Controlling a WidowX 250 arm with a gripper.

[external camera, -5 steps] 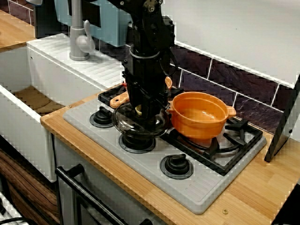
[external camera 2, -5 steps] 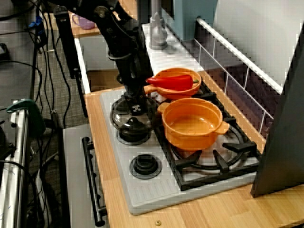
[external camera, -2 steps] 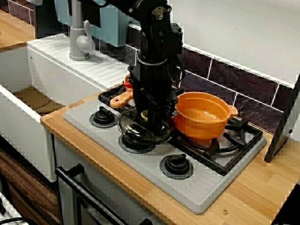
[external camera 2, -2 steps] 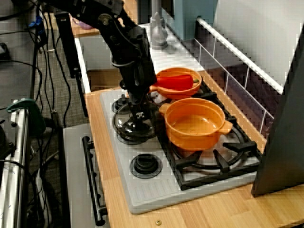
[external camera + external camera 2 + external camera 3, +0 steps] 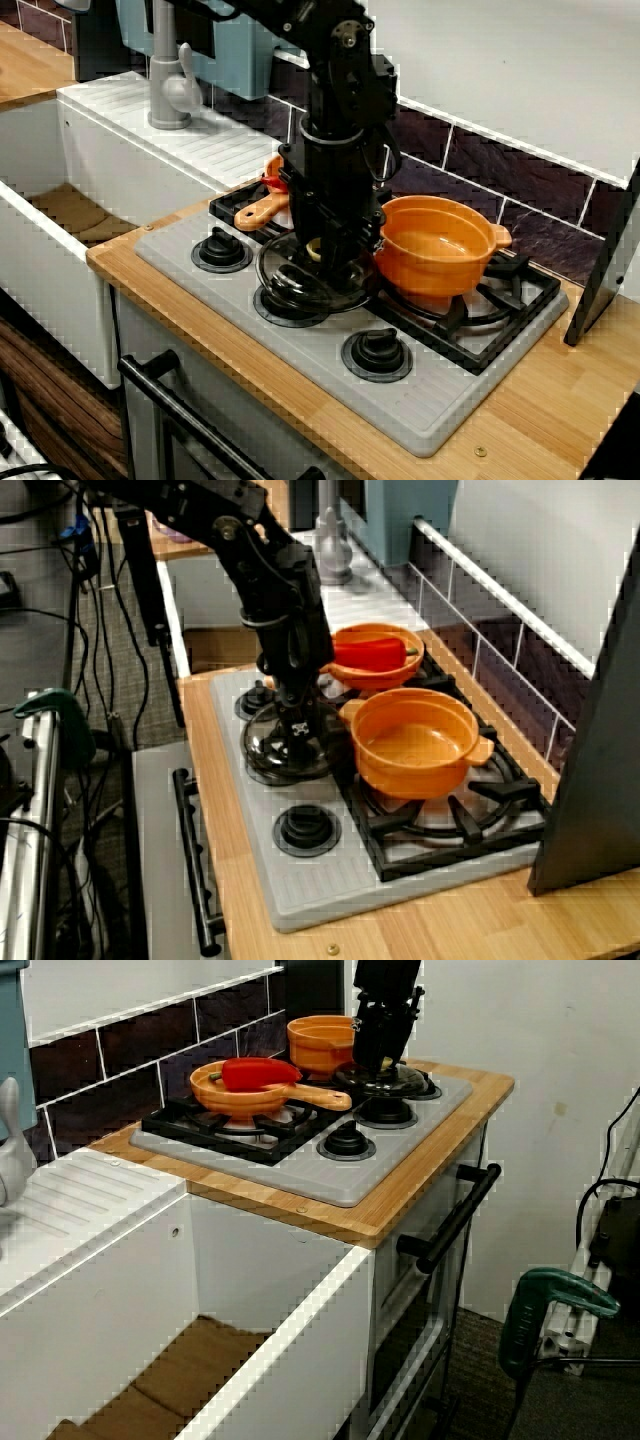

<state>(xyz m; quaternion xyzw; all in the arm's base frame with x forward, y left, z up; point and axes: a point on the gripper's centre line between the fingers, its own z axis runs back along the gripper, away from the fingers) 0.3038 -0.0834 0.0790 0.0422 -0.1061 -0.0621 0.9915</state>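
Observation:
In the front view my gripper (image 5: 320,250) points straight down, shut on the knob of a clear glass lid (image 5: 296,283). The lid hangs tilted, low over the grey stove top (image 5: 420,400), and its right rim is close against the orange pot (image 5: 440,245). The view from the stove's end shows the gripper (image 5: 297,725), the lid (image 5: 283,752) and the empty pot (image 5: 415,742) side by side. Behind them stands an orange pan (image 5: 378,667) holding a red pepper (image 5: 370,653). From the sink side the gripper (image 5: 375,1060) rises over the lid (image 5: 385,1078).
Black burner knobs (image 5: 377,352) (image 5: 220,250) line the stove's front. A black grate (image 5: 500,300) carries the pot. A white sink (image 5: 60,215) and grey faucet (image 5: 165,80) lie to the left. A dark panel (image 5: 605,270) leans at the right.
My gripper has carried the glass lid to the right, toward the orange pot. The pot has slid slightly the same way.

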